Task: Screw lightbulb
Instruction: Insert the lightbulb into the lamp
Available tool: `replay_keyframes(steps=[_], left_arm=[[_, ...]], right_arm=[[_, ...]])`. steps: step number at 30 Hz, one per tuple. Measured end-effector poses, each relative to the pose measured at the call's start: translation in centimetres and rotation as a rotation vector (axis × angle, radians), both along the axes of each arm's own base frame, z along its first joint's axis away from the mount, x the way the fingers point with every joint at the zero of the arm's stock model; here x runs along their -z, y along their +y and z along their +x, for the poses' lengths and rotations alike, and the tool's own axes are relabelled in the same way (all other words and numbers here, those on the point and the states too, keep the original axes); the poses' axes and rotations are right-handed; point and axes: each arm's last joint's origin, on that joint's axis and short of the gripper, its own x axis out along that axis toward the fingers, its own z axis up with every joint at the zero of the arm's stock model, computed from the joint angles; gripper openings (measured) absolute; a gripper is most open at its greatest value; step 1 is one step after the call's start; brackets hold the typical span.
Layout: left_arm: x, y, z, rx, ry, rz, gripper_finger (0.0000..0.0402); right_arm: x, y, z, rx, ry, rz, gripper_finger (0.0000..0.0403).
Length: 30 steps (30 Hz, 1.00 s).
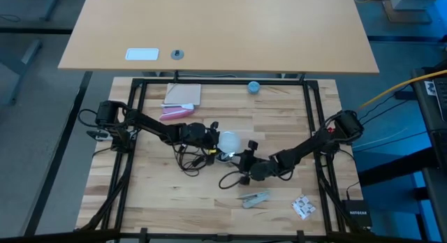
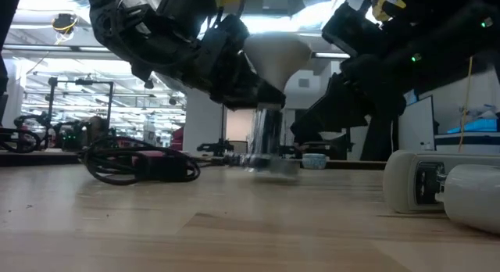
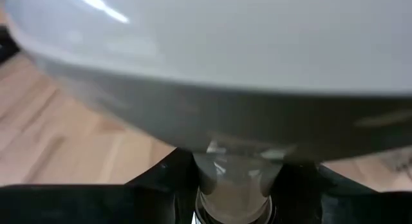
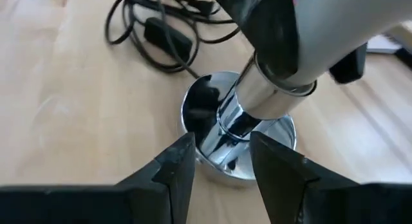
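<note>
The white frosted lightbulb [image 2: 273, 51] stands dome up with its narrow neck on top of a chrome stem [image 2: 266, 135]. The stem rises from a round shiny base [image 4: 235, 156] on the wooden table. The bulb shows from above in the high view [image 1: 228, 140]. My left gripper [image 1: 214, 140] is shut on the bulb's neck from the table's left. My right gripper [image 4: 222, 163] is open and low at the base. Its two fingertips stand over the base's rim on the side toward the table's right. My left gripper pinches the bulb's narrow neck [image 3: 233, 174] between its two fingers, just under the dome and above the chrome stem. The fingers come about level from the table's left. The bulb stands upright on the stem. My right gripper: I cannot tell whether its fingertips touch the base.
A coiled black cord with an inline block [image 1: 188, 158] lies left of the base and shows in the low view [image 2: 137, 164]. A pink object [image 1: 173, 114], a tan pad [image 1: 183, 95] and a blue ball [image 1: 253, 86] lie farther back. A silver item [image 1: 255, 198] and a white packet [image 1: 302, 207] lie near the front.
</note>
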Motion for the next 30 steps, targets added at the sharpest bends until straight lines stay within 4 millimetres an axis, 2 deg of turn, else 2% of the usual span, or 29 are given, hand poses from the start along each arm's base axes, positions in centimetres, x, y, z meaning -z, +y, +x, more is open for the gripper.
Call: replay_keyframes(steps=[6, 14, 18, 22, 30], left_arm=[[-0.8, 0.1, 0.5, -0.028, -0.044, -0.004, 0.015], [-0.8, 0.2, 0.5, -0.106, -0.042, -0.061, 0.015], [-0.8, 0.4, 0.5, -0.161, -0.044, -0.075, 0.015], [0.1, 0.5, 0.8, -0.208, -0.035, -0.111, 0.015], [1.4, 0.4, 1.2, -0.221, -0.047, -0.168, 0.015]], right_arm=[[0.1, -0.1, 0.0, 0.008, 0.01, -0.01, 0.0154], [0.5, -0.2, -0.1, 0.008, 0.038, -0.023, 0.0154], [1.4, -0.1, -0.1, 0.009, 0.06, -0.033, 0.0154], [2.2, -0.1, 0.0, 0.012, 0.08, -0.039, 0.0154], [2.2, -0.2, 0.0, 0.057, 0.057, -0.075, 0.0154]])
